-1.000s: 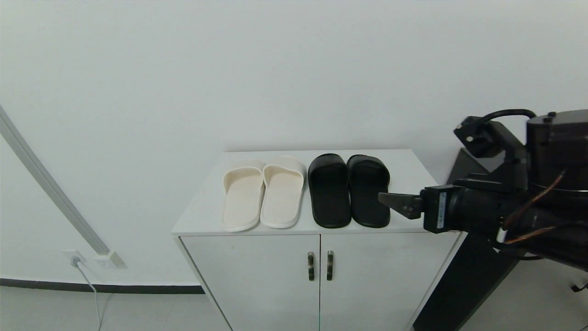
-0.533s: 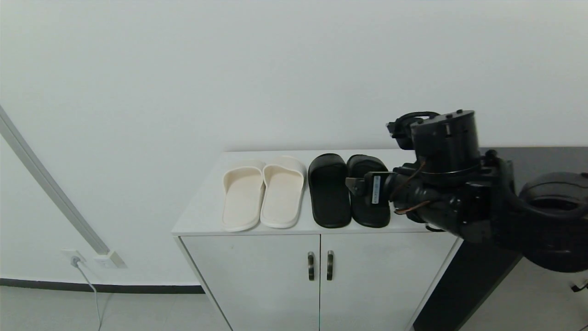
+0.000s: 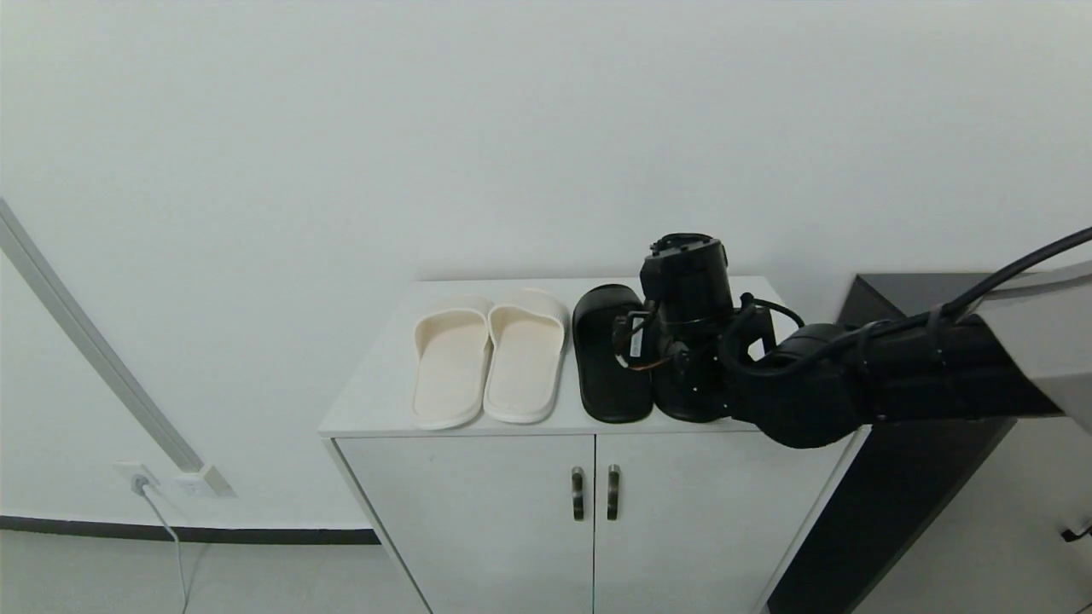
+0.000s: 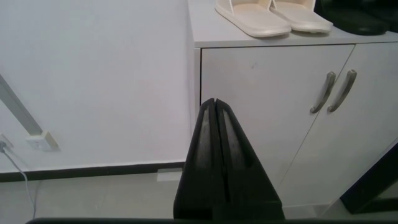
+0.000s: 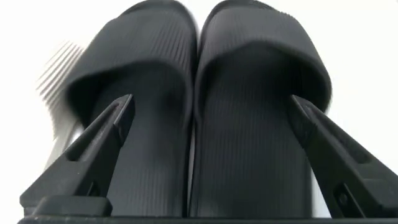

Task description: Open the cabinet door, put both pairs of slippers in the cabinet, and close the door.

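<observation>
A: Nearest first?
B: Left jaws pressed together, empty, low in front of the cabinet's point(image 4: 261, 106) left corner. Grey floor point(image 3: 85, 571) below. Wall socket point(image 3: 136, 479) with a cable point(image 3: 175, 537) off to the left.
A: Doors?
B: Both shut, 2 handles point(image 3: 577, 493) side by side at the middle.
A: On top?
B: White slippers point(image 3: 486, 358) left, black slippers point(image 3: 607, 362) right, the 2 pairs just beside each other, toes to the wall point(image 3: 341, 128). Right arm point(image 3: 853, 379) reaches in from the right over the black pair. Right jaws spread wide, gripping nothing, tips by the strap openings, near the outer sides of the 2 black slippers; contact unclear.
A: Behind?
B: Plain white wall. Slanted conduit point(image 3: 85, 341) left, dark furniture point(image 3: 887, 512) right of the cabinet.
A: Since 1 s ago?
B: Right arm swung in from the right edge and now covers the right black slipper. Slippers and doors unmoved.
</observation>
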Available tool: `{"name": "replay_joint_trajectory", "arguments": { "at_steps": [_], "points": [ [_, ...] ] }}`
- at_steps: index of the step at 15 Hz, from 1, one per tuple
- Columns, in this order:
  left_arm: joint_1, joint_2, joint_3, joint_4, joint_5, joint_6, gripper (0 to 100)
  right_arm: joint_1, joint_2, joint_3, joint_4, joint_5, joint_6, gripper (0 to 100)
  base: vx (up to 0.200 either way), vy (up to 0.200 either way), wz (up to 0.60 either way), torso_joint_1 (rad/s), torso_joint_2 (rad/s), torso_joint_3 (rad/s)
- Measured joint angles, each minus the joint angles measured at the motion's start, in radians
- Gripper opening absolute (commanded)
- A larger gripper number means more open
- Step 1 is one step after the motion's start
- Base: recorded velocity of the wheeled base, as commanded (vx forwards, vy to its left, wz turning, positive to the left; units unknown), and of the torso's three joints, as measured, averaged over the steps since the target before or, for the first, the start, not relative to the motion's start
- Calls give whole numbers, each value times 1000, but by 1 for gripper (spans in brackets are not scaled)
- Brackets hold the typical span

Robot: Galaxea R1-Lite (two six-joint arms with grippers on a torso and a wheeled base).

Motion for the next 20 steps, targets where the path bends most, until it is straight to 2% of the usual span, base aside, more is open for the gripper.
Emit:
{"name": "replay_joint_trajectory", "arguments": {
  "at_steps": [7, 10, 11, 20],
  "points": [
    [0, 0, 0, -1, 0, 0, 0, -51, 165, -182, -15, -27, -34, 100, 0, 0, 0, 0, 0, 0],
    [0, 0, 0, -1, 0, 0, 0, -54, 193, -203, -71, -46, -81, 100, 0, 0, 0, 0, 0, 0],
    [0, 0, 0, -1, 0, 0, 0, -54, 198, -203, -94, -49, -94, 0, 0, 0, 0, 0, 0, 0],
    [0, 0, 0, -1, 0, 0, 0, -51, 188, -175, -97, -59, -122, 0, 0, 0, 0, 0, 0, 0]
  ]
}}
